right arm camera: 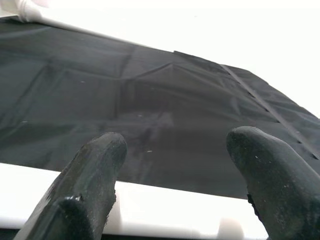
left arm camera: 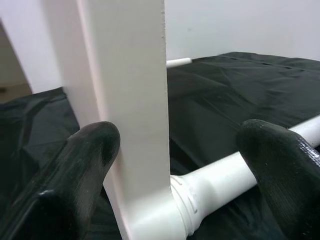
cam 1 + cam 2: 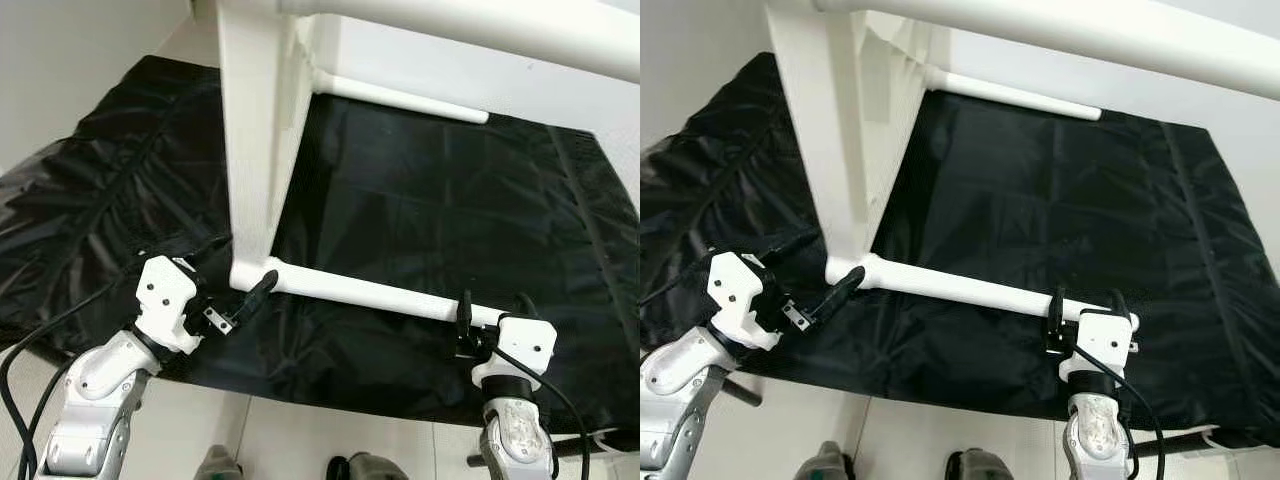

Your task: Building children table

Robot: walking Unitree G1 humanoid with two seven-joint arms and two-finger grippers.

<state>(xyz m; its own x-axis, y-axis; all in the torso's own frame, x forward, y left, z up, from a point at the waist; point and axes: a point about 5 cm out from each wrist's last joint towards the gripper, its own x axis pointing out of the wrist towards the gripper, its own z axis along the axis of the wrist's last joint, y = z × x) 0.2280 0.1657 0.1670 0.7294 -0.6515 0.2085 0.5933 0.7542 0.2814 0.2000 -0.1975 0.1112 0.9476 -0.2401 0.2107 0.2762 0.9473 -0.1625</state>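
Tabletop [image 3: 255, 120] cut off above; end effectors [image 3: 240, 270] [image 3: 490, 305] straddle leg [image 3: 370, 293].

A crinkled black plastic sheet [image 3: 430, 210] covers the work table [image 3: 300, 430]. On the sheet rests the white table tabletop [image 3: 255, 130], on edge.

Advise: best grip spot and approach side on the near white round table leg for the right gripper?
Grip the white round table leg on its plain cylindrical shaft near the free end, where the right gripper sits, coming from the robot's side, fingers straddling the rod. The leg lies level over the black plastic sheet; the left gripper flanks the threaded joint at the white table corner post.
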